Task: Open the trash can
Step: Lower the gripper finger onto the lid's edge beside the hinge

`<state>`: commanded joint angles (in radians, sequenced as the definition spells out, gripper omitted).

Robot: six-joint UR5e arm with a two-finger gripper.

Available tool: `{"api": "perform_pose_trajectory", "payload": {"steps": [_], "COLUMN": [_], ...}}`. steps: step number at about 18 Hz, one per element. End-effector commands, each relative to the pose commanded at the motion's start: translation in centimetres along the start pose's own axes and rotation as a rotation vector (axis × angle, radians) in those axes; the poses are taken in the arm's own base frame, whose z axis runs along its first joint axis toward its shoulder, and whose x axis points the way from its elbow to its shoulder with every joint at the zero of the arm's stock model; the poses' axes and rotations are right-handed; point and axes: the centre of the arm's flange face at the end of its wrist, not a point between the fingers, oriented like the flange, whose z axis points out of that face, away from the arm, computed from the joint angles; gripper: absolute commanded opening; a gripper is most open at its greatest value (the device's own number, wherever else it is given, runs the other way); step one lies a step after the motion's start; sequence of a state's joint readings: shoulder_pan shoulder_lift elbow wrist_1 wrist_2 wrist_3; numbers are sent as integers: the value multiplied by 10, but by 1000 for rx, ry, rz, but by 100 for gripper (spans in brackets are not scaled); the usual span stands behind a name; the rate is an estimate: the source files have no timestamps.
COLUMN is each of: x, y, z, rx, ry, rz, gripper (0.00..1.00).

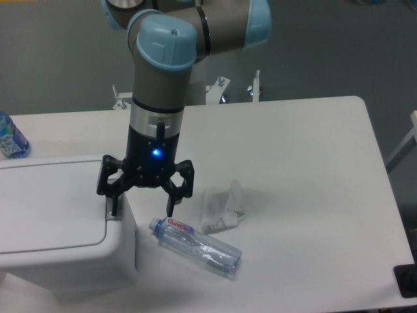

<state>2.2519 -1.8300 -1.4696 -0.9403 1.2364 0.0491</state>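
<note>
The trash can [58, 222] is a large white bin with a flat closed lid, at the left edge of the table. Its small grey button strip [111, 210] sits on the right rim of the top. My gripper [141, 207] hangs at a tilt with its fingers spread open. The left fingertip [113, 208] is on or just above the grey strip, the right fingertip [169, 207] hangs past the can's right side. It holds nothing.
A clear plastic bottle [195, 246] lies on its side on the white table [300, 163] just right of the can. A crumpled white wrapper [220, 207] lies behind it. Another bottle [10, 138] stands at the far left edge.
</note>
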Motion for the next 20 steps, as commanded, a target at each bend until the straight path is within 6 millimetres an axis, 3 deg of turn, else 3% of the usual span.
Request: {"api": "perform_pose_trajectory", "payload": {"steps": [20], "x": [-1], "y": [-2], "z": [3], "rx": [-1], "ry": [0], "rz": [-1], "gripper": [100]}}
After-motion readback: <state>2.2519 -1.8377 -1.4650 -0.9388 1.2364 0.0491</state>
